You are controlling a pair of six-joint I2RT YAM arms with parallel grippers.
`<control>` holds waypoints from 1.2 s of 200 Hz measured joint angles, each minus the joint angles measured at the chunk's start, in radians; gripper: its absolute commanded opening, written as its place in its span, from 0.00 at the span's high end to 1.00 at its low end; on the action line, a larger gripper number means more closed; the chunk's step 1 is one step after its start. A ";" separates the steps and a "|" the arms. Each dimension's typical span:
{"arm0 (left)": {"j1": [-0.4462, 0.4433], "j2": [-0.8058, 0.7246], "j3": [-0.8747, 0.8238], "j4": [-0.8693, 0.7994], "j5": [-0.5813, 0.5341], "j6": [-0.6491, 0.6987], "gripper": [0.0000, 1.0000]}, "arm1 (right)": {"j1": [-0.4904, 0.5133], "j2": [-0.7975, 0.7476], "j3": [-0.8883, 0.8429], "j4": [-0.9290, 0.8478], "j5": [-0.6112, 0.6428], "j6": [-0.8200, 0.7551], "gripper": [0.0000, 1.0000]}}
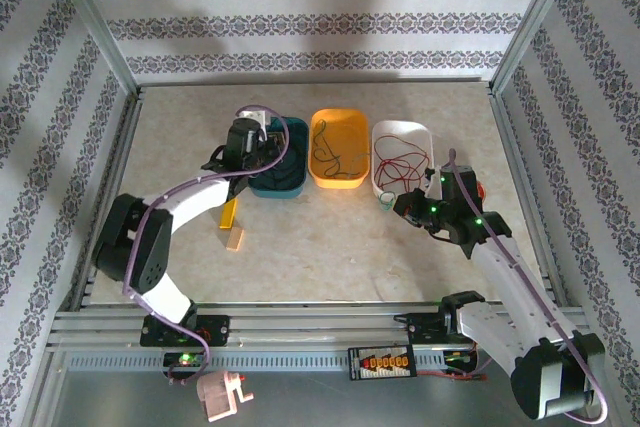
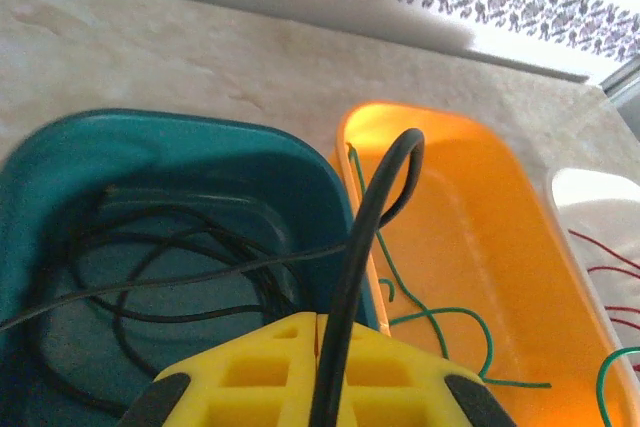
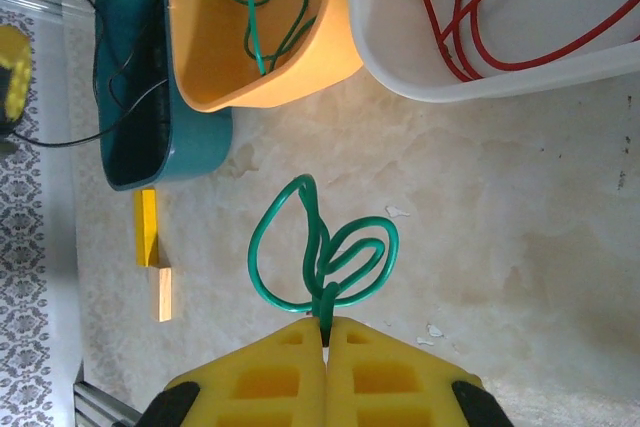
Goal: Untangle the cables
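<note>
Sorting appears mostly done. The left gripper (image 2: pixel 318 332) is closed on a black cable (image 2: pixel 365 217) that arches up ahead of its fingertips over the teal tray (image 2: pixel 150 122), where further black loops lie. The right gripper (image 3: pixel 326 332) is clamped on a looped green cable (image 3: pixel 322 297) just ahead of its fingertips, above the bench (image 3: pixel 500 247), short of the orange tray (image 3: pixel 200 47). Red cables (image 1: pixel 398 159) lie in the white tray (image 3: pixel 420 77). Remaining: deposit both held cables; the black strand possibly remains entangled.
</note>
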 measured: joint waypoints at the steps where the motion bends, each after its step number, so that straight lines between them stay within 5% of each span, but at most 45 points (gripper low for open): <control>1: 0.000 0.003 0.001 0.000 0.003 -0.001 1.00 | 0.000 0.000 0.000 0.000 0.000 0.000 0.99; 85: 0.000 0.221 0.205 -0.113 0.026 -0.029 1.00 | 0.000 -0.010 0.000 -0.001 0.000 -0.015 0.99; 131: 0.000 0.296 0.272 -0.228 -0.067 -0.062 1.00 | 0.000 -0.030 0.000 -0.023 0.002 -0.018 0.99; 154: 0.000 0.295 0.283 -0.262 -0.115 -0.076 0.61 | 0.000 -0.039 0.000 -0.030 0.004 -0.018 0.99; 168: 0.000 0.285 0.283 -0.270 -0.136 -0.079 0.46 | 0.000 -0.039 0.000 -0.030 0.004 -0.018 0.99; 240: -0.087 -0.074 0.261 -0.247 -0.182 -0.003 0.30 | 0.000 -0.018 0.005 0.000 -0.066 -0.031 1.00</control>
